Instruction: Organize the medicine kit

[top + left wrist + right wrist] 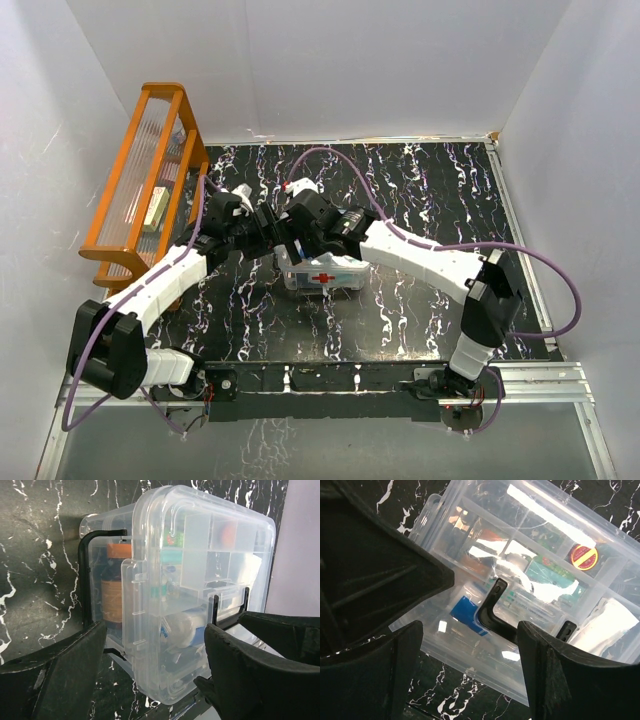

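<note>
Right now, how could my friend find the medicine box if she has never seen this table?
Look at the black marbled table, then at its middle, right of the orange rack. There sits the medicine kit, a see-through plastic box. It alone has a red cross on its side and a dark handle on its clear lid.

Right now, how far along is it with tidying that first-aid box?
Mostly done, it seems: supplies sit under the closed lid in the divided tray of the medicine kit. In hand: the left gripper, open, straddles one end; the right gripper hovers open over the dark handle. Left: probably latching, which I cannot confirm.
</note>
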Robot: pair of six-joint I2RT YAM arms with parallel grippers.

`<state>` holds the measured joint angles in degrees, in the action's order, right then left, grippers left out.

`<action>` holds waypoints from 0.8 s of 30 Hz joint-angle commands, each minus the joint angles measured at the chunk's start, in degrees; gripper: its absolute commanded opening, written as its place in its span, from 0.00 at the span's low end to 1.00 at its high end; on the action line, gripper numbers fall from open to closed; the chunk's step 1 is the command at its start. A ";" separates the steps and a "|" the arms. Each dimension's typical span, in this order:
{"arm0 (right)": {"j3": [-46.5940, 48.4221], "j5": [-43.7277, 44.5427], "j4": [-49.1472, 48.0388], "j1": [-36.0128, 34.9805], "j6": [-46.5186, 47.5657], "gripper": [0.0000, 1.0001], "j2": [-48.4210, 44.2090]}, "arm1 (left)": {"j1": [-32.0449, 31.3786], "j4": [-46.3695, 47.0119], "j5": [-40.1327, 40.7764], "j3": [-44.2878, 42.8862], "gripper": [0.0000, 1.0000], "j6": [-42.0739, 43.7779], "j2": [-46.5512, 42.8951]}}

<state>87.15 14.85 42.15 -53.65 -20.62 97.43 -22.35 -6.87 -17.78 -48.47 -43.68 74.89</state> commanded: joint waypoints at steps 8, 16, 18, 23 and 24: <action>-1.14 -2.66 3.31 -0.63 2.37 0.71 4.02 | 3.22 -3.00 8.11 1.97 0.95 -5.27 -5.50; -10.21 -5.78 4.21 -0.52 1.34 0.67 3.52 | 3.61 5.66 3.65 5.12 0.99 -4.21 -1.61; -10.21 -7.12 4.53 -0.22 1.31 0.66 3.92 | 3.63 8.46 2.50 5.99 0.99 -3.95 -1.30; -10.95 -10.26 6.23 1.55 1.22 0.62 4.88 | 3.87 13.95 -0.91 7.77 0.99 -4.37 1.53; -11.23 -10.34 6.13 1.81 1.03 0.62 4.75 | 3.89 14.08 -0.56 8.03 0.99 -4.46 1.95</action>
<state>81.52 11.11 37.47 -52.80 -18.94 96.84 -18.85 2.74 -15.88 -42.00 -48.34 75.44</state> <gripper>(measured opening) 0.622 0.985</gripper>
